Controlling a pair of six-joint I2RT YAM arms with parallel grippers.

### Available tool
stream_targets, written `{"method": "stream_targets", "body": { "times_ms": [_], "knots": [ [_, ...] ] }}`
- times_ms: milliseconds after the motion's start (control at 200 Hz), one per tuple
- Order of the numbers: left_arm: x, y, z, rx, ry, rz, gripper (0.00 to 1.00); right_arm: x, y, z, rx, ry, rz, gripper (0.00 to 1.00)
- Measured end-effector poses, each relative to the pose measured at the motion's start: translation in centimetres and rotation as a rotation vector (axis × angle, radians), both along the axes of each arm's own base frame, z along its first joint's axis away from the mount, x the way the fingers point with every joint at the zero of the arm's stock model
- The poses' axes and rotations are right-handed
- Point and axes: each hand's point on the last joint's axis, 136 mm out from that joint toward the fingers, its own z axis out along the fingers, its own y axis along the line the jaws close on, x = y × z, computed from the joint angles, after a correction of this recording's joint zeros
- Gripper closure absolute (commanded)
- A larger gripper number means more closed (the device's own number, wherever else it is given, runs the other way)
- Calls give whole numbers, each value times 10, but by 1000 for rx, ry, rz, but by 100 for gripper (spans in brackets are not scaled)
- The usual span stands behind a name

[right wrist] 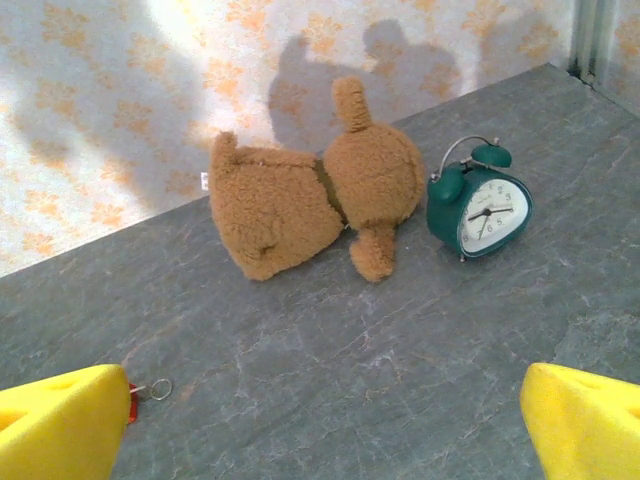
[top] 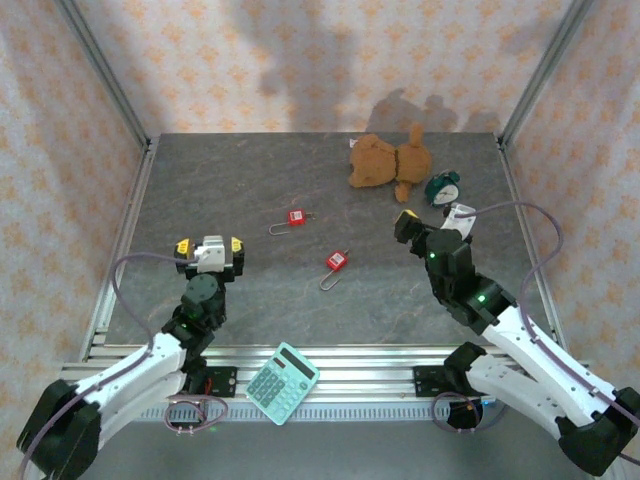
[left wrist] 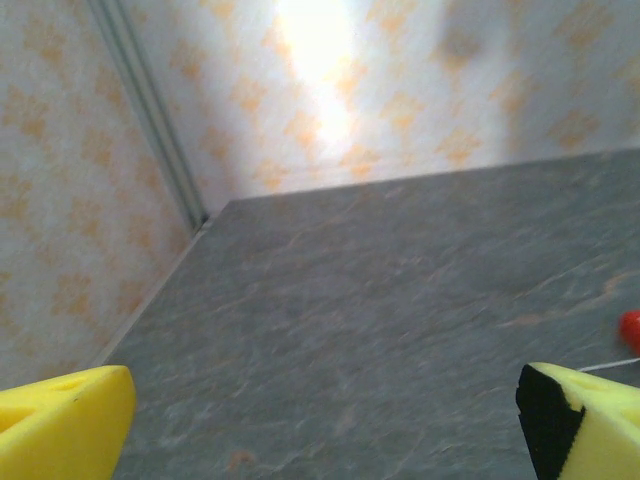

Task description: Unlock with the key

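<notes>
Left gripper (top: 209,246) and right gripper (top: 432,220) both hover with fingers spread wide, gripping nothing. Far padlock (top: 296,217) and near padlock (top: 337,261) (both red, key too small to make out) lie mid-table between the arms, apart from each other and from both grippers.

The far padlock (top: 297,217) and near padlock (top: 337,261) lie untouched between spread left fingers (top: 183,246) and right fingers (top: 406,219).

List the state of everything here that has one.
Left pincer, open, empty.
Right pincer, open, empty.
Far padlock, lying flat, shackle state unclear.
Near padlock, lying flat, shackle state unclear.
Plush bear, lying down.
Alarm clock, upright.
Calculator, lying flat.
</notes>
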Motion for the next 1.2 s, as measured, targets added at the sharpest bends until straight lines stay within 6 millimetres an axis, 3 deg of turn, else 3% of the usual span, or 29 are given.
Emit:
{"method": "stream_targets", "body": {
  "times_ms": [165, 335, 521, 661, 816, 931, 1201],
  "knots": [
    [9, 34, -34, -25, 65, 130, 0, 0, 0, -1, -1, 3, -3, 1],
    [22, 44, -55, -37, 105, 171, 0, -4, -4, -4, 0, -3, -3, 1],
    [57, 55, -73, -58, 116, 187, 0, -11, -9, -11, -31, -14, 9, 1],
    [79, 52, -65, -103, 96, 115, 0, -12, -11, -23, -88, -41, 30, 1],
    [101, 50, -57, -145, 108, 67, 0, -11, -7, -69, -199, -56, 90, 1],
    [102, 50, -61, -155, 133, 55, 0, -7, -18, -91, -270, -58, 54, 1],
    [100, 46, -72, -162, 178, 39, 0, 17, -53, -81, -384, -101, -74, 1]
  ]
}}
